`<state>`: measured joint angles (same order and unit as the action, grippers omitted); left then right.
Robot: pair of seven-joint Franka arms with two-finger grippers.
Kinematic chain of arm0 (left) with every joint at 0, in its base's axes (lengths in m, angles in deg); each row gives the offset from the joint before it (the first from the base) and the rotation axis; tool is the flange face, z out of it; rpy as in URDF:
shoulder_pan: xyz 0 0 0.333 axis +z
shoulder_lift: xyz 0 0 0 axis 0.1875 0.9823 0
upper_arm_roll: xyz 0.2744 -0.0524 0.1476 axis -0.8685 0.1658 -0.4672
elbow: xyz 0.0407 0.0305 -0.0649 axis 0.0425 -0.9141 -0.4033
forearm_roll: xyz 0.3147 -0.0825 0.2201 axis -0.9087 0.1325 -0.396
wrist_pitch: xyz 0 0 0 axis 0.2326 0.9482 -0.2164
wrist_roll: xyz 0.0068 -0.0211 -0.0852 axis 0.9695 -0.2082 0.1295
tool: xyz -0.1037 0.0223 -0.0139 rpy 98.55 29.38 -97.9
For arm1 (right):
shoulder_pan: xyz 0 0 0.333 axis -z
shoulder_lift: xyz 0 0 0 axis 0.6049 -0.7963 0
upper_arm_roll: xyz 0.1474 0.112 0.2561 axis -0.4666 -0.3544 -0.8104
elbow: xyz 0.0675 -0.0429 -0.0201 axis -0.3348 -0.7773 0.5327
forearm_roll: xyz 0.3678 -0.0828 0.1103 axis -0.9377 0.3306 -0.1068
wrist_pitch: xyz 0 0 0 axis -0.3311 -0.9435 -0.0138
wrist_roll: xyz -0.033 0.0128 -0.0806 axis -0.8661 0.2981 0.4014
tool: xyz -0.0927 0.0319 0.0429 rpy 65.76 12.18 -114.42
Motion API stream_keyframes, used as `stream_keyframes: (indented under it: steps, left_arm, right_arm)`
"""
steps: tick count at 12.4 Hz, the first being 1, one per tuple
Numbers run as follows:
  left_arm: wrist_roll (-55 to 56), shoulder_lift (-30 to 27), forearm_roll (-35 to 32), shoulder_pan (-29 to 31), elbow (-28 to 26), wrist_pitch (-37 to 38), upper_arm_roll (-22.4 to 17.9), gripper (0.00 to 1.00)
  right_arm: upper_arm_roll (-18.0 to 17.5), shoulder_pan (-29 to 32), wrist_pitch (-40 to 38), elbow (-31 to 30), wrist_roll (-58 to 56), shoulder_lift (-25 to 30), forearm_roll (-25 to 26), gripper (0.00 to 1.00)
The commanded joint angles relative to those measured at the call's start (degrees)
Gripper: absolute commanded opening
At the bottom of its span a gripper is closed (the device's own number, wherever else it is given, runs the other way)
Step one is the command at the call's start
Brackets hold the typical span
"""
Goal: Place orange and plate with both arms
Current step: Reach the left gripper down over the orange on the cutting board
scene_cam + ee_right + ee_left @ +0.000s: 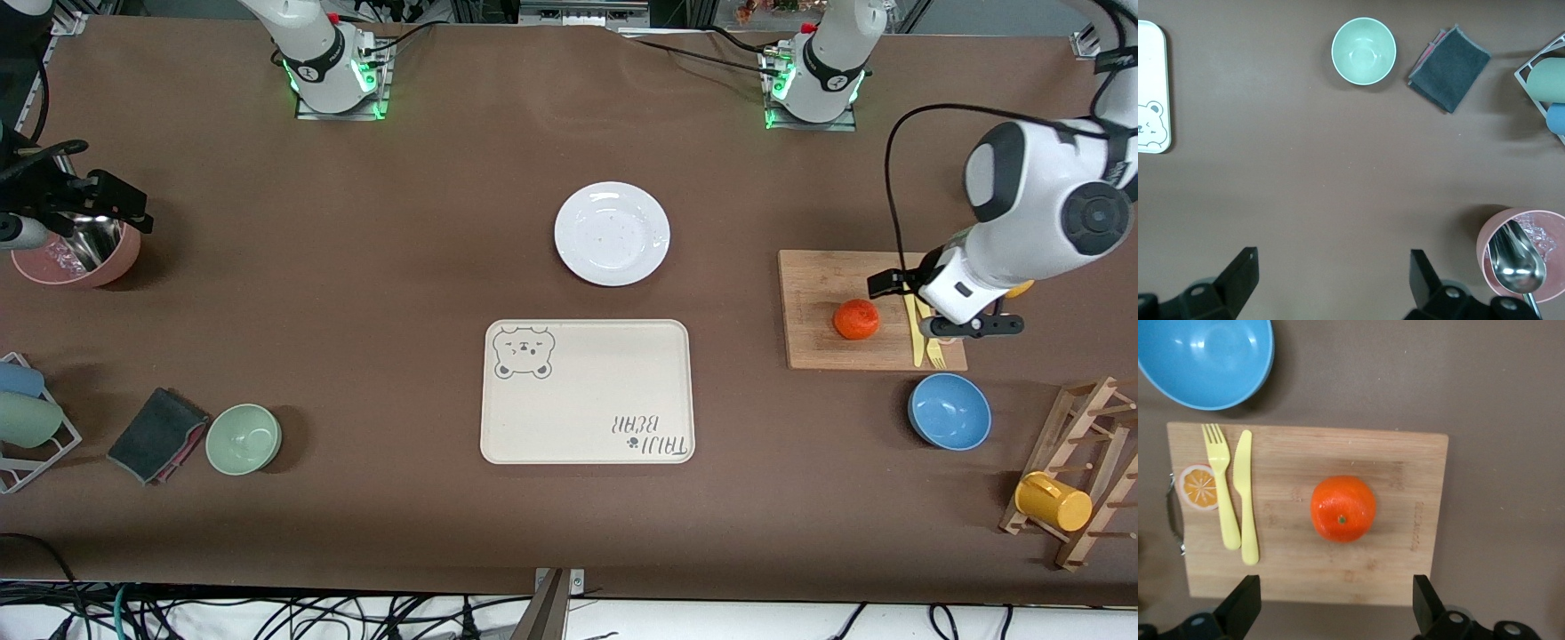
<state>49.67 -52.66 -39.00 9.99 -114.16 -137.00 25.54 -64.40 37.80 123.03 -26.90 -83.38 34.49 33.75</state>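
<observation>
The orange (855, 319) lies on a wooden cutting board (813, 351) toward the left arm's end of the table. It also shows in the left wrist view (1343, 508). My left gripper (933, 307) hangs open and empty over the board, just beside the orange. In the left wrist view, the left gripper (1336, 603) has its jaws wide apart over the board's edge. The white plate (612, 233) sits empty mid-table, farther from the front camera than the bear tray. My right gripper (76, 187) is open and empty, up beside a pink bowl. In the right wrist view, the right gripper (1331, 280) is over bare table.
A cream bear-printed tray (587, 373) lies nearer the camera than the plate. A yellow fork and knife (920, 342) lie on the board. A blue bowl (949, 411) and a wooden rack (1089, 444) with a yellow mug (1053, 502) are nearby. A green bowl (244, 438), a grey cloth (158, 434) and a pink bowl (84, 262) with a spoon sit toward the right arm's end.
</observation>
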Motion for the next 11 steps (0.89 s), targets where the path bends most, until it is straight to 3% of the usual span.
stream_keyframes:
  steps: [1,6,11]
  left_arm:
    - [0.27,1.57,-1.38,0.29,-4.52,-7.96,0.28,1.00]
    - [0.27,8.34,-1.38,0.29,-4.18,-12.28,0.19,1.00]
    - [0.27,10.99,-3.41,0.81,-4.18,-12.46,0.01,1.00]
  right_arm:
    - [-0.63,0.56,-0.77,-0.27,0.11,0.76,0.32,1.00]
    - [-0.72,0.47,-0.59,-0.01,0.11,0.59,0.50,1.00]
    - [-0.63,0.47,-0.68,-0.01,0.11,0.59,0.32,1.00]
